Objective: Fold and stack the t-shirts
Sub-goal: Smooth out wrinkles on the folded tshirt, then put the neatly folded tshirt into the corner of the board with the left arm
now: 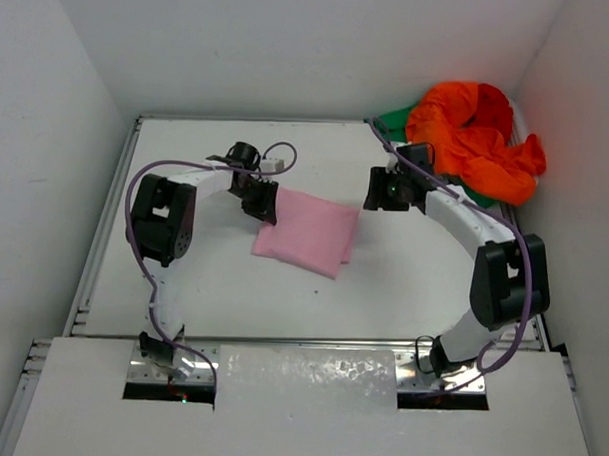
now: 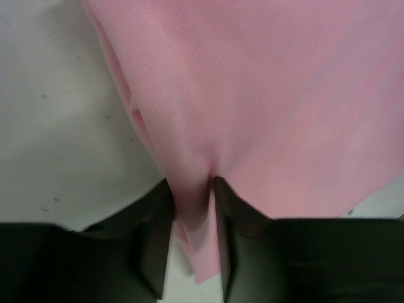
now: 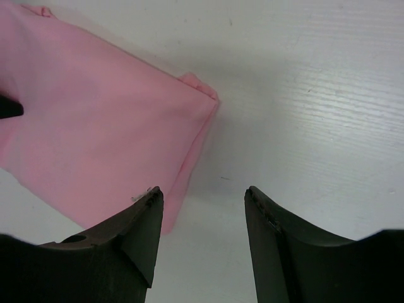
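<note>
While left hand (image 2: 191, 184) pinches pink shirt (image 1: 309, 230) edge, right hand (image 3: 202, 190) gapes nearby.

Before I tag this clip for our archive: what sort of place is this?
Probably a robotics lab test cell: plain white walls box in a white table, two white-and-black robot arms are bolted at its near edge, and a folded pink cloth t-shirt lies between them.

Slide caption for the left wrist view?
Left gripper pinches an edge of the pink t-shirt between its fingers over the white table.
</note>
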Tool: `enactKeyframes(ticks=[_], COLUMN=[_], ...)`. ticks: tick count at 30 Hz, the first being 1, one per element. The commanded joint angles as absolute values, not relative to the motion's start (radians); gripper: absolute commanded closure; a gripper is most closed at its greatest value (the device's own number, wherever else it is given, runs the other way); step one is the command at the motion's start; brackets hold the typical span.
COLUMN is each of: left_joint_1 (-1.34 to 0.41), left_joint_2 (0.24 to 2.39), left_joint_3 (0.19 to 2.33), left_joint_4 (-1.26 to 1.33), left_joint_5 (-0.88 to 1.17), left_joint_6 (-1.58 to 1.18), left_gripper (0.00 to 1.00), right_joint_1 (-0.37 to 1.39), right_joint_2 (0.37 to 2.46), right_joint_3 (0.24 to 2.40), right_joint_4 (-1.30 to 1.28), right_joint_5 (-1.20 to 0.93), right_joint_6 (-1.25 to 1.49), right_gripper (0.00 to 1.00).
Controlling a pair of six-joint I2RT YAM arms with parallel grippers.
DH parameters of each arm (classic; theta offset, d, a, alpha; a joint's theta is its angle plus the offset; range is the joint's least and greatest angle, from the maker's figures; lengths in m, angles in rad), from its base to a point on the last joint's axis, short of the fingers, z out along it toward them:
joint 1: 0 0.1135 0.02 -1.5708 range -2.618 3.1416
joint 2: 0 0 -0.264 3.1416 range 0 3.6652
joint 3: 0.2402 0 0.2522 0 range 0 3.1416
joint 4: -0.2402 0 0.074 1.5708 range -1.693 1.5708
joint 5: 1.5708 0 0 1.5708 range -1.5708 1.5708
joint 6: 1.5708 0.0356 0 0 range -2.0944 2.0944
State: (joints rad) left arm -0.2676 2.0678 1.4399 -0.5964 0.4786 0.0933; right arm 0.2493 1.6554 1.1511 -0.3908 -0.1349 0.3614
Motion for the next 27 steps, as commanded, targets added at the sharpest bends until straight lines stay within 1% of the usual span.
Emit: enactKeyframes(ticks=[1, 2, 3, 5, 11, 15, 18, 21, 24, 25, 27], left_joint_1=[-0.278, -0.278, -0.275, -0.261, -0.123, -0.025, 0.076, 0.130, 0.195, 0.227, 0.256], left_joint_2=[2.077, 2.075, 2.074, 2.069, 2.062, 2.114, 2.173, 2.244, 2.334, 2.361, 2.430], left_joint_3=[1.439, 1.436, 1.434, 1.446, 1.506, 1.587, 1.713, 1.807, 1.949, 2.029, 2.104], left_joint_4=[-0.542, -0.541, -0.541, -0.554, -0.615, -0.658, -0.687, -0.701, -0.713, -0.724, -0.724], left_joint_5=[0.500, 0.508, 0.506, 0.496, 0.466, 0.413, 0.373, 0.310, 0.276, 0.256, 0.238], left_joint_6=[0.071, 0.071, 0.071, 0.075, 0.132, 0.205, 0.244, 0.273, 0.284, 0.285, 0.287], left_gripper=[0.80, 0.87, 1.00, 1.00, 1.00, 1.00, 1.00, 1.00, 1.00, 1.00, 1.00], right_joint_1=[0.233, 0.230, 0.224, 0.219, 0.201, 0.196, 0.193, 0.193, 0.192, 0.192, 0.192], right_joint_2=[1.576, 1.568, 1.560, 1.543, 1.523, 1.523, 1.525, 1.526, 1.531, 1.531, 1.534], right_joint_3=[1.137, 1.134, 1.129, 1.127, 1.137, 1.157, 1.172, 1.186, 1.198, 1.207, 1.221], right_joint_4=[-0.365, -0.365, -0.365, -0.371, -0.396, -0.414, -0.425, -0.436, -0.451, -0.456, -0.466], right_joint_5=[-0.104, -0.104, -0.103, -0.094, -0.075, -0.064, -0.055, -0.041, -0.023, -0.021, -0.014], right_joint_6=[0.347, 0.350, 0.350, 0.342, 0.308, 0.278, 0.256, 0.236, 0.218, 0.213, 0.203], right_gripper=[0.47, 0.47, 0.47, 0.47, 0.47, 0.47, 0.47, 0.47, 0.46, 0.46, 0.46])
